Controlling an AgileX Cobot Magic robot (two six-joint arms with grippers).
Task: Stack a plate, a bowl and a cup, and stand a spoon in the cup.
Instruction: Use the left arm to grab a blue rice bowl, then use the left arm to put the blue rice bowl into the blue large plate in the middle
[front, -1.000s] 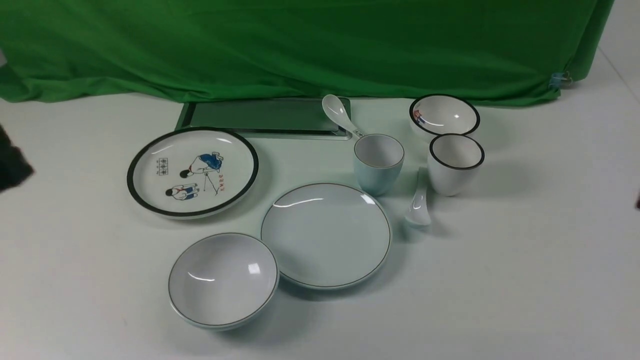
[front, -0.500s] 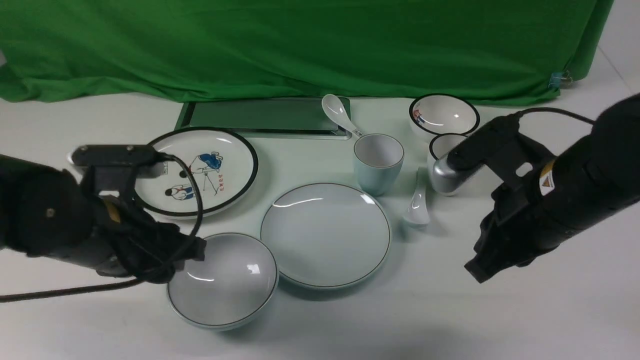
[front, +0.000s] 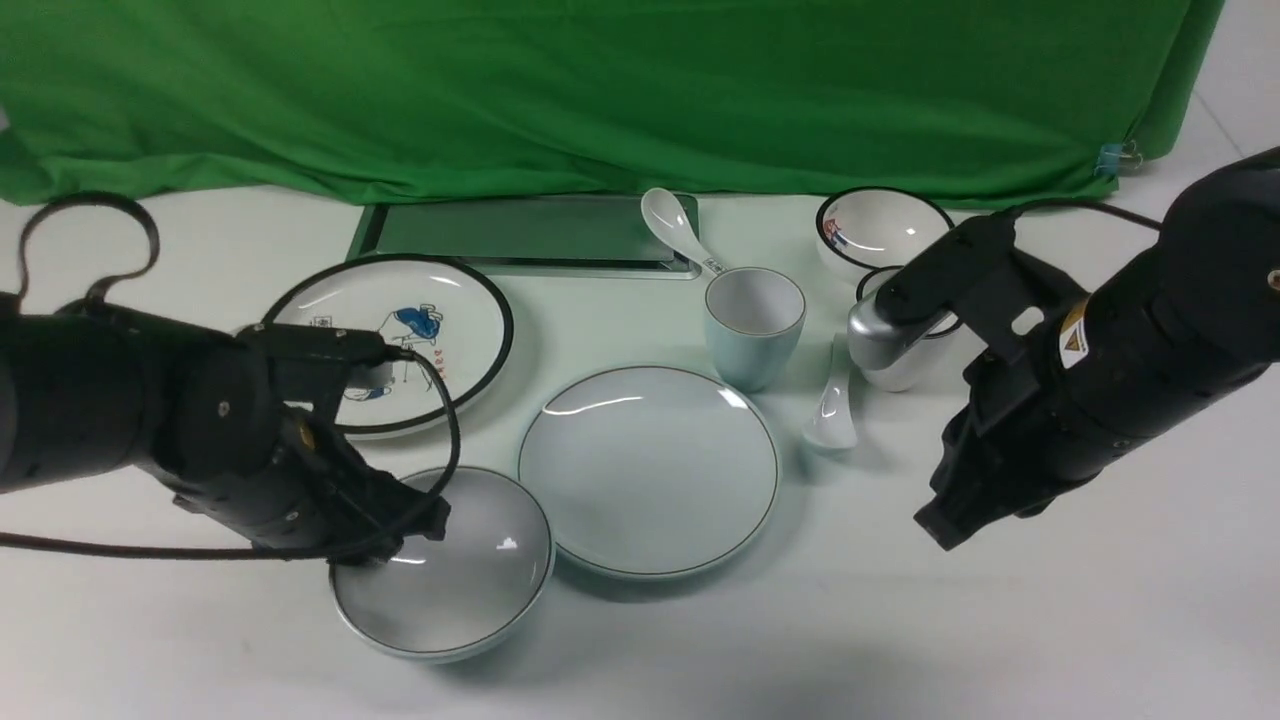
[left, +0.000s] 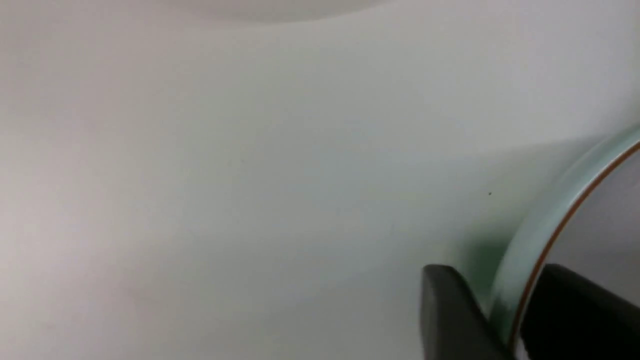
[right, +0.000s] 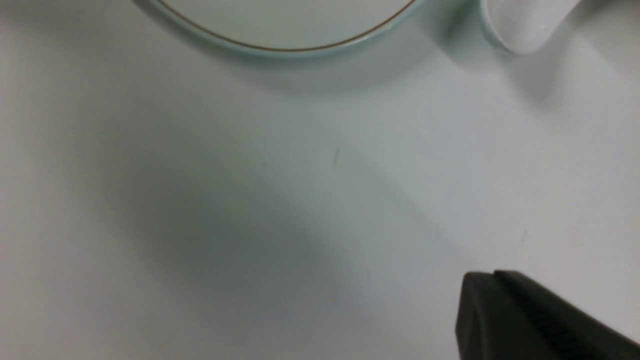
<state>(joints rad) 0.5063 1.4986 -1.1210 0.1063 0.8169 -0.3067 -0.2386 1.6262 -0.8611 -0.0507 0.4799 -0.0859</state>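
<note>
Left pincer (left: 500, 287) is right on the bowl (front: 450, 590): one finger outside the wall, the other inside, and the thin-lined rim runs up between them. In the wrist view both pads sit tight against that wall, so it is pinching the bowl at its left rim. The bowl rests on the surface (front: 1000, 620) at the near left, its right edge just beside the plate (front: 648, 470); whether the two touch, I can't tell.

The plate lies flat in the middle. Behind its far right edge stands the cup (front: 755, 325), upright. The spoon (front: 832, 415) lies on the surface just right of the cup, scoop end toward the near side, close to the plate's right edge but not on it.

Over to the right pincer (right: 487, 285): fingers pressed together, hanging above the surface. It is off to the right of plate and spoon, apart from both. Its wrist view catches the plate's rim and the spoon's scoop, both well away from the fingertips.
</note>
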